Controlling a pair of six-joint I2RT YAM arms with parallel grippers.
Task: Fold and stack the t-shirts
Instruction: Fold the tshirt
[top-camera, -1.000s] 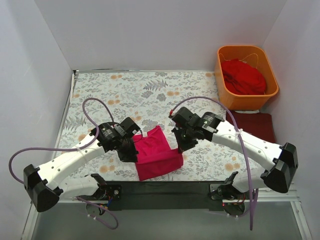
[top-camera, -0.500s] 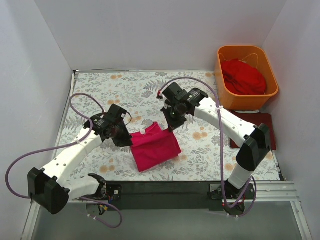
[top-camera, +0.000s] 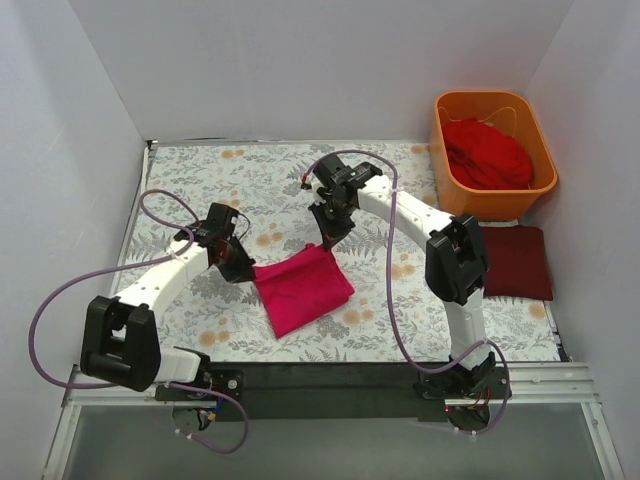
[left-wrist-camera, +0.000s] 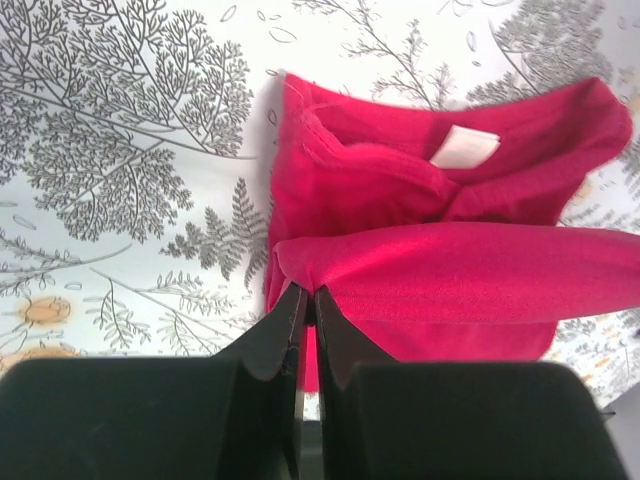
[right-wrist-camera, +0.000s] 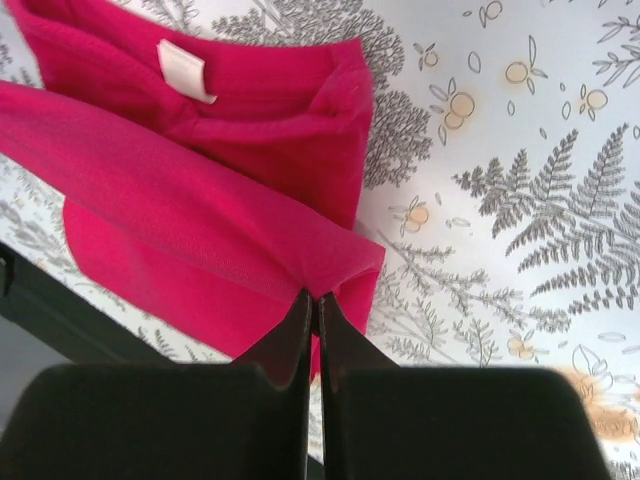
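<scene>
The magenta-pink t-shirt (top-camera: 303, 289) lies partly folded on the floral cloth at the table's middle front. My left gripper (top-camera: 246, 268) is shut on its left corner; the left wrist view shows the fabric (left-wrist-camera: 450, 270) pinched between the fingertips, with the white neck label (left-wrist-camera: 464, 148) beyond. My right gripper (top-camera: 330, 240) is shut on the shirt's far right corner, and the right wrist view shows that corner (right-wrist-camera: 300, 250) lifted over the lower layer. A folded dark maroon t-shirt (top-camera: 515, 262) lies at the right edge. A scarlet t-shirt (top-camera: 488, 152) sits bunched in the orange tub (top-camera: 448, 190).
The grey floral-print cloth (top-camera: 260, 185) covers the table. The orange tub stands at the back right corner. White walls close in the left, back and right sides. A black rail (top-camera: 330, 385) runs along the near edge.
Both grippers have carried the shirt's near edge away from the arm bases toward the table's far side, so the upper layer now folds over the collar end. Both arms are stretched further out.
</scene>
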